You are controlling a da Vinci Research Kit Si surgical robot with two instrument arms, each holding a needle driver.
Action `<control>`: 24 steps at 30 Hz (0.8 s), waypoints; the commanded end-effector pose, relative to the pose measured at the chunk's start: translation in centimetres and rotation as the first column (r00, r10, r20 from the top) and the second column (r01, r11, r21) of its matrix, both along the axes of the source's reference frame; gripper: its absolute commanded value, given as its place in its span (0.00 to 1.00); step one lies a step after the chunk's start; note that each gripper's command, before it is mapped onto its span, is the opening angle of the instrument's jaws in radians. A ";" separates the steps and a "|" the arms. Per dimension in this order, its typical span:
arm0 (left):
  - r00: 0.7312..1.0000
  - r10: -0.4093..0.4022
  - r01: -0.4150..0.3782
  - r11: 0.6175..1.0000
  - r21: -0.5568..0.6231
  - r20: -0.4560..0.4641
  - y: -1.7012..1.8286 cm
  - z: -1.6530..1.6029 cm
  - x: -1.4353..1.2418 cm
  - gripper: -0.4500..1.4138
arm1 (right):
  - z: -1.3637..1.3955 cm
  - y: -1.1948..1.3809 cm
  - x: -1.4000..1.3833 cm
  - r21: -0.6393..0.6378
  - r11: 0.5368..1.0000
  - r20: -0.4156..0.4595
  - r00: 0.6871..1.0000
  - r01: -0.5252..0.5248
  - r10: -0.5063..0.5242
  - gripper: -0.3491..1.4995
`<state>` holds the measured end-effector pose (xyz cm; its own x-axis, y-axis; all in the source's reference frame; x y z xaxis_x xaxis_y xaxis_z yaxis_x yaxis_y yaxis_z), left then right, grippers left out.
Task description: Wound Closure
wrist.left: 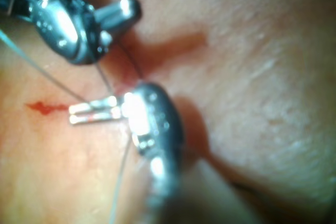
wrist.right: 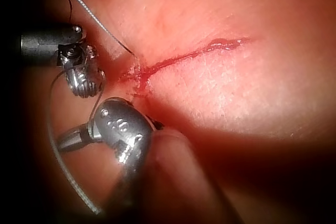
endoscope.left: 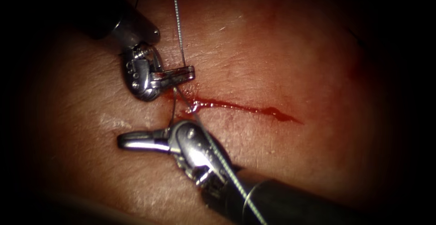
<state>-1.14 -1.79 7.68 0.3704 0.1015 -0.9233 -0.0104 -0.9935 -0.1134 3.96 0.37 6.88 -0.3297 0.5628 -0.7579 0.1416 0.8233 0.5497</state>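
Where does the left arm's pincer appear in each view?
Endoscope view: the left pincer lies just above the left end of the cut, shut on the thread.
Left wrist view: the left pincer points its tips at the cut.
Right wrist view: the left pincer lies beside the cut's end, beyond the right pincer, which looks shut.
Shared landmark: the cut.

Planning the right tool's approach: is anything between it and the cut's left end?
Yes: thread strands rise from that end, one clamped by the left tool, one lying across the right tool at its wrist.
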 end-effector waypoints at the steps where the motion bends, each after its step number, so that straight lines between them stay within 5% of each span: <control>1: 1.000 0.026 -0.026 1.000 -0.006 0.006 -0.07 0.04 0.01 0.00 | 0.04 0.01 0.03 0.010 1.000 0.016 1.000 -0.022 0.022 0.00; 10: 0.970 0.231 -0.218 0.966 -0.139 0.082 -0.12 -0.05 0.24 0.00 | 0.25 0.24 -0.46 0.056 0.982 0.105 0.979 -0.181 0.175 0.00; 24: 0.964 0.253 -0.234 0.954 -0.186 0.083 -0.19 -0.05 0.35 0.00 | 0.20 0.17 -0.43 0.096 0.981 0.024 0.986 -0.169 0.167 0.00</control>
